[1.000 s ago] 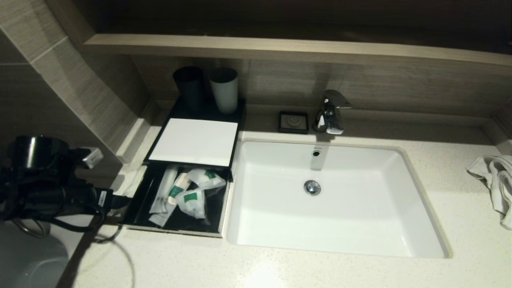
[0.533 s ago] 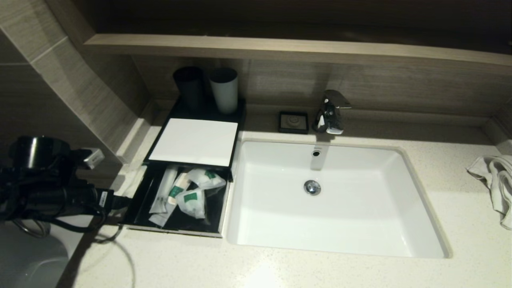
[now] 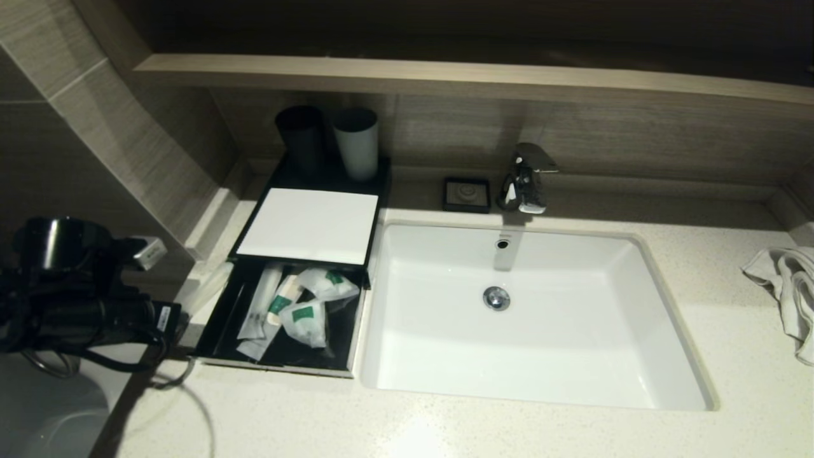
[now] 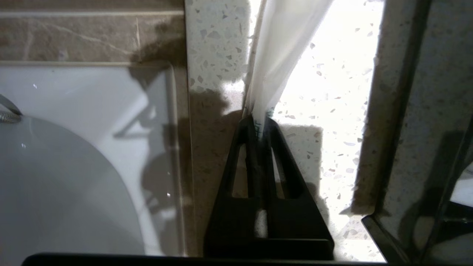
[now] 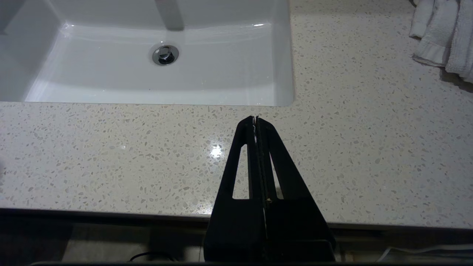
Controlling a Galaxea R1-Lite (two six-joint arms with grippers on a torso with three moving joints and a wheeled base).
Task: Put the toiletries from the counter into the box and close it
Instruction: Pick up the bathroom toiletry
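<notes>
A speckled off-white stone surface (image 3: 483, 432) fills the head view, with a white rectangular sink (image 3: 528, 356) set in at its centre. At about nine o'clock from the sink sits the box (image 3: 311, 222), a flat black case with a white top panel, and its drawer (image 3: 219, 318) is pulled out toward six o'clock. Four sachets (image 3: 304, 315) lie jumbled inside the drawer, translucent white with green labels. Just outside the drawer's nine o'clock wall, another long slim sachet (image 3: 210, 286) lies against the surface. The left gripper (image 4: 260, 123) has its fingers pinched together on the near end of this slim sachet, shown in the left wrist view as a thin white film running away toward twelve o'clock. The sachet looks very light but stiff, probably slick plastic, so it will likely stay straight when lifted. A firm pinch on the flat sealed end seems best, with a gentle lift. The right gripper (image 5: 255, 120), its fingers pressed shut on nothing, hangs over the front edge of the surface, toward six o'clock from the sink.
</notes>
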